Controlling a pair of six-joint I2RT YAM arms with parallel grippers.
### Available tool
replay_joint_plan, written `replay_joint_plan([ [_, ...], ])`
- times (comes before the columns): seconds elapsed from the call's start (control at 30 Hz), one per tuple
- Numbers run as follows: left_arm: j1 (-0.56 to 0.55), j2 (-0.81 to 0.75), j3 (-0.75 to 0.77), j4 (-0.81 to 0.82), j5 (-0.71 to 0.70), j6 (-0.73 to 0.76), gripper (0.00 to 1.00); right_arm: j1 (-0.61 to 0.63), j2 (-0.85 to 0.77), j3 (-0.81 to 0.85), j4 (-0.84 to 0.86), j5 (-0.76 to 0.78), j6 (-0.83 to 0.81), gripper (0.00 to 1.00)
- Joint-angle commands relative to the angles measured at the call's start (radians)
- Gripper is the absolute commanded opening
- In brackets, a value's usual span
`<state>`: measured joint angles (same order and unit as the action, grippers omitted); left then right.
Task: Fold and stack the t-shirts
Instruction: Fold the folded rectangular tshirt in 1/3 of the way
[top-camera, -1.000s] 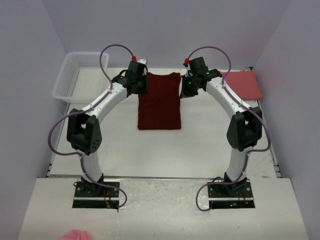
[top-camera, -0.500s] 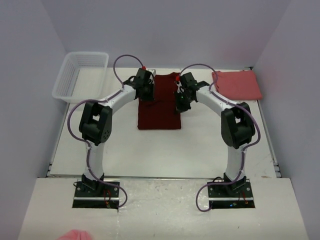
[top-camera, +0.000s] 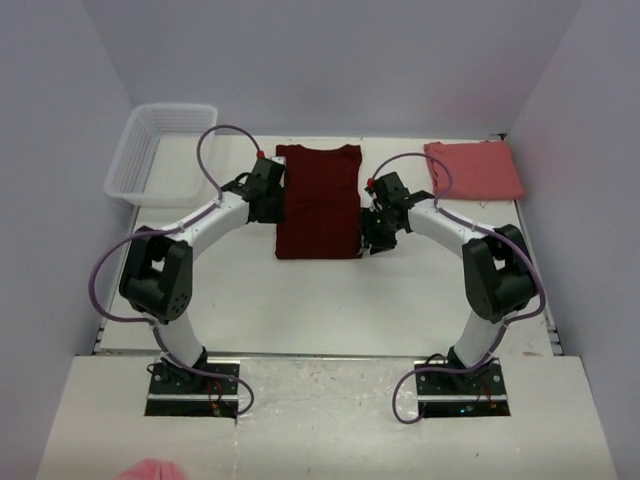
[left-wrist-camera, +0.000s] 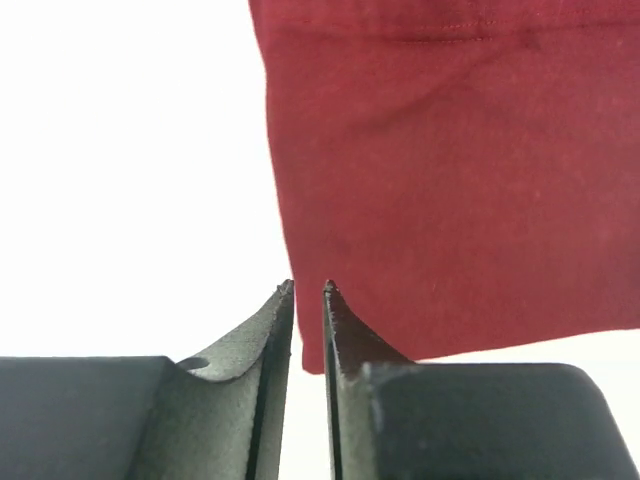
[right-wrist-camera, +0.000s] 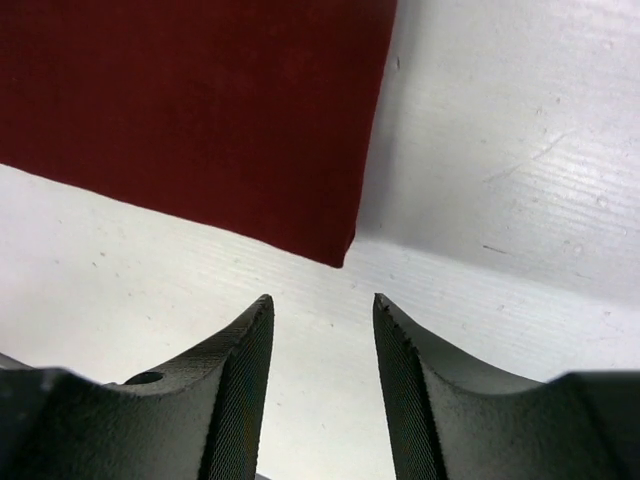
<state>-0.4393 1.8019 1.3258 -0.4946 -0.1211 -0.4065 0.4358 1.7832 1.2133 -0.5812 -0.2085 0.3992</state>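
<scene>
Since the maroon t-shirt (top-camera: 318, 205) looks limp and light, pinch its near corners with the barely parted left gripper (left-wrist-camera: 308, 288) and the spread right gripper (right-wrist-camera: 322, 298).

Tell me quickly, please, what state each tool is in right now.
Left tool: slightly open, holding nothing, at the edge of the maroon t-shirt.
Right tool: open, empty, near that shirt's corner.

No lettering, label, brand mark, number or sign can be read in any view — nothing legible on any surface
</scene>
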Motion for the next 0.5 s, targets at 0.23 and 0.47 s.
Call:
replay_joint_plan([
  [0.23,0.001,-0.177,-0.168,0.054,-0.012,-0.075,0.23,-0.003,0.044,0.018,0.089,-0.020,0.023,0.47],
  [0.47,0.001,-0.274,-0.220,0.060,-0.005,-0.104,0.24,-0.002,0.091,0.040,0.093,-0.015,0.038,0.46],
])
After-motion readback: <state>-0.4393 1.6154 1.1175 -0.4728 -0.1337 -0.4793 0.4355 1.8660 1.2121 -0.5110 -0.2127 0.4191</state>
